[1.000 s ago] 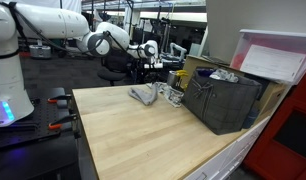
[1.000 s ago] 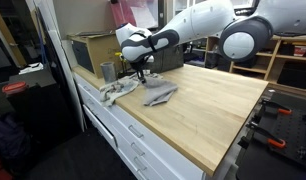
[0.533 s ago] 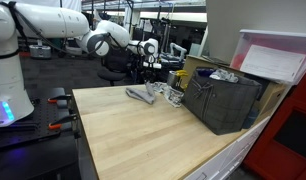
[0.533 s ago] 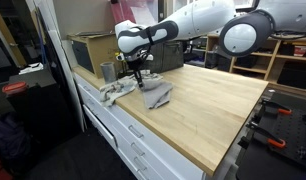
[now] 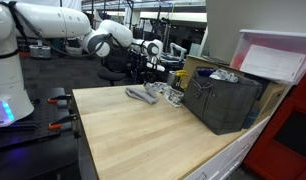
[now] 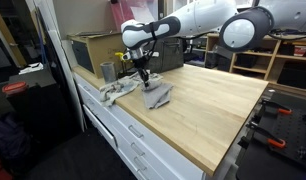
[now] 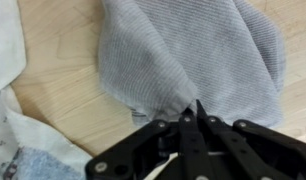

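Observation:
My gripper [image 7: 191, 113] is shut on a corner of a grey knitted cloth [image 7: 193, 50] and lifts that edge off the wooden table [image 6: 213, 105]. In both exterior views the cloth [image 6: 156, 93] [image 5: 143, 94] hangs from the gripper [image 6: 144, 75] [image 5: 150, 66] with its lower part still on the tabletop. A second, pale patterned cloth [image 6: 115, 91] [image 7: 13, 130] lies beside it near the table's edge.
A metal cup [image 6: 107, 71] stands by the pale cloth. A dark fabric bag [image 5: 223, 98] holding clothes sits on the table, with a cardboard box [image 6: 90, 49] behind it. Drawers [image 6: 133, 135] run below the table's front.
The gripper has shifted a little sideways, pulling the grey cloth's corner along so the cloth bunches into a peak instead of lying flat.

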Robot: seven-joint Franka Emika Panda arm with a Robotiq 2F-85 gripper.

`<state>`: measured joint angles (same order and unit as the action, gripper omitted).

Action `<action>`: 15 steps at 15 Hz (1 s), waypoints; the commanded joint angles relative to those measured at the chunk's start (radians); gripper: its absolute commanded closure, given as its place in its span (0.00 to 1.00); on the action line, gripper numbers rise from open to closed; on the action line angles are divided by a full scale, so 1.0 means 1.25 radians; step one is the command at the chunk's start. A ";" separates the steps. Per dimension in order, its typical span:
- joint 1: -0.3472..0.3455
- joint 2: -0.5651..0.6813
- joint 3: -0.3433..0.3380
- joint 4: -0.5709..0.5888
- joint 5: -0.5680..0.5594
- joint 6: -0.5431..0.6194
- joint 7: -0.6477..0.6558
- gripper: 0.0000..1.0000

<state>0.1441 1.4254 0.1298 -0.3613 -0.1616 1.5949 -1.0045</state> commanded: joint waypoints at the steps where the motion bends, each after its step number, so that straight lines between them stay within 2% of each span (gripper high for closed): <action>1: -0.020 -0.026 0.043 0.000 0.029 -0.064 -0.096 0.99; 5: -0.013 -0.037 0.074 0.001 0.029 -0.110 -0.141 0.99; 10: 0.011 -0.026 0.112 0.000 0.037 -0.126 -0.105 0.99; 11: 0.024 -0.036 0.075 -0.026 0.083 -0.114 -0.099 0.99; 13: 0.040 -0.020 0.068 -0.023 0.107 -0.100 -0.086 0.99; 14: 0.055 0.006 0.061 0.012 0.112 -0.104 -0.085 0.99; 15: 0.066 0.019 0.054 0.019 0.111 -0.091 -0.089 0.71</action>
<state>0.1938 1.4102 0.2320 -0.3758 -0.0506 1.4628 -1.1175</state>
